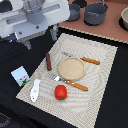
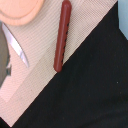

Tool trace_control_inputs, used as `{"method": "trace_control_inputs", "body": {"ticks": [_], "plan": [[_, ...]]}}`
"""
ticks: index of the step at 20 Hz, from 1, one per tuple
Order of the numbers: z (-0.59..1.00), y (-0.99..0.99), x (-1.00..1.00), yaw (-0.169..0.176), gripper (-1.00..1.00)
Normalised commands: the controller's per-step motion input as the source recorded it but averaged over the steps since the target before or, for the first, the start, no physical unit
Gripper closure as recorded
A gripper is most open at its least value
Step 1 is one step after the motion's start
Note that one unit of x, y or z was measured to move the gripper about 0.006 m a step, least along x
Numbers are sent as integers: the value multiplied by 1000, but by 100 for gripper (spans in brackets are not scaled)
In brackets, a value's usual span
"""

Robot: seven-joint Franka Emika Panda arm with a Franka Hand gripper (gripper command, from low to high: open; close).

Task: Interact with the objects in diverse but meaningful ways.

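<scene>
**Arm raised over the place mat**

Exterior view: the arm hangs above the mat's far corner; tool (image 1: 40, 36) spread open. Sausage (image 1: 49, 61) lies beside the plate (image 1: 71, 68), tomato (image 1: 60, 92) nearer; carton (image 1: 20, 76) print unreadable.
Wrist view: sausage (image 2: 62, 35) near mat edge

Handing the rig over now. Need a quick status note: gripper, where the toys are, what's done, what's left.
Gripper: at the exterior view's upper left, above the table; fingers open. It appears to hold nothing.
Sausage lies on the placemat, beside the plate, on the exterior view's left of it.
Tomato sits on the placemat near its front edge.
White bottle piece lies at the placemat's left edge.
Milk carton is off the placemat, on the dark table.
Done: no sign of any item placed on the plate.
Left: all interaction; the wrist view looks at the sausage, a likely first pick.
</scene>
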Motion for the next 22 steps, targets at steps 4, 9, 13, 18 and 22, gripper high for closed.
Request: {"method": "trace_control_inputs", "body": {"ticks": [4, 9, 13, 18, 22], "plan": [[-121, -346, 268, -29, -100], [-295, -339, 243, -28, -100], [-369, -386, 251, -37, -100], [-409, -407, 144, -33, -100], [-403, -441, 71, -32, -100]]}}
